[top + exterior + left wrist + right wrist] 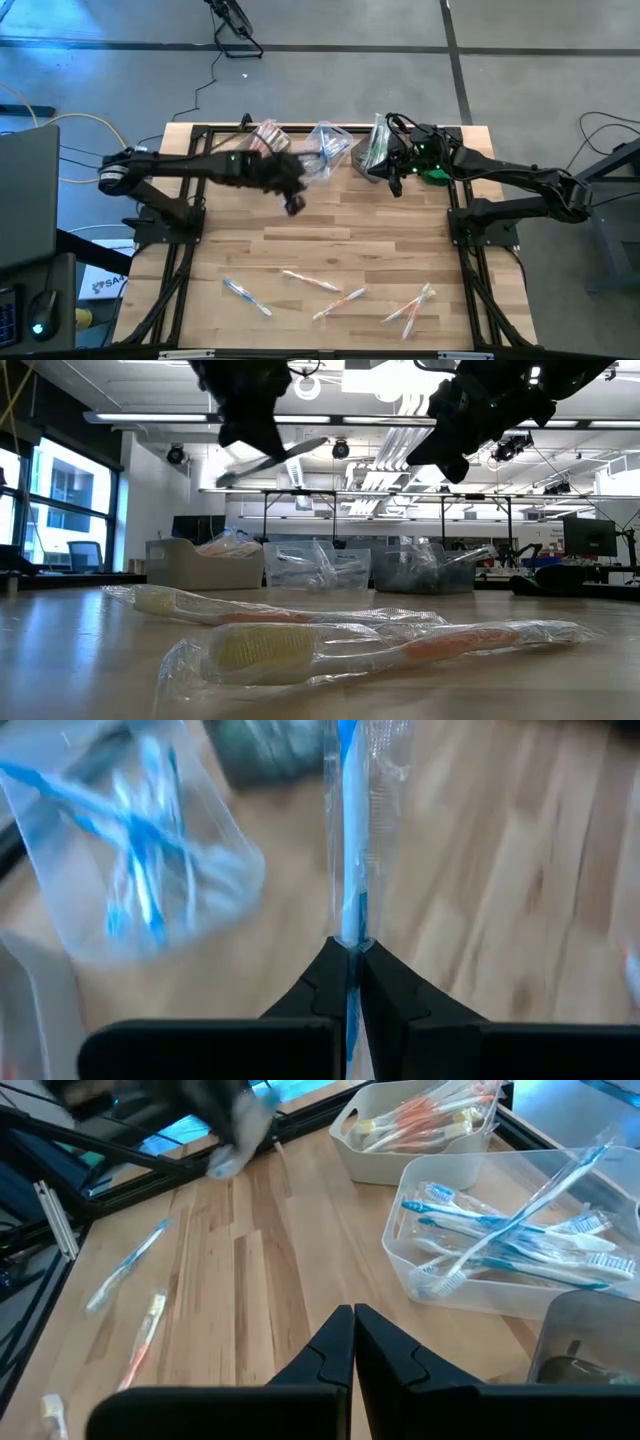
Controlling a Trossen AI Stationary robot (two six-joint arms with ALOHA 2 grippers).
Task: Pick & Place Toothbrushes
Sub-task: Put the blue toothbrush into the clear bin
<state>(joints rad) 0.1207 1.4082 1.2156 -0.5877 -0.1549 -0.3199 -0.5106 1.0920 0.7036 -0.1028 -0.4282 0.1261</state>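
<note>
1. Right now the left gripper point(293, 203) hangs above the table point(330, 250), just in front of the middle bin point(328, 150), and its fingers point(325, 985) are clamped on a blue toothbrush point(347, 830) in a clear wrapper.
2. Seen from the left wrist, that held brush runs straight out from the pinched fingertips, with the middle bin and its blue brushes off to one side of it.
3. From table height the left gripper point(250, 435) shows high over the wood, the wrapped brush point(270, 463) slanting out of it.
4. Farther along the back edge, the right gripper point(395, 185) waits beside the dark bin point(375, 150); its fingers point(335, 1350) are pressed together with nothing between them.
5. Three bins line the back of the table: a white bin point(420, 1135) holding orange brushes point(430, 1120), the clear middle bin holding blue brushes point(510, 1240), and the dark bin next to the right arm.
6. Well in front of the middle bin, loose wrapped brushes lie near the front edge: a blue one point(246, 296), a white and orange one point(310, 280), an orange one point(340, 302), and a crossed pair point(410, 305) farther toward the right arm's side.
7. Two of these wrapped orange brushes point(390, 645) lie close before the low camera, one behind the other.
</note>
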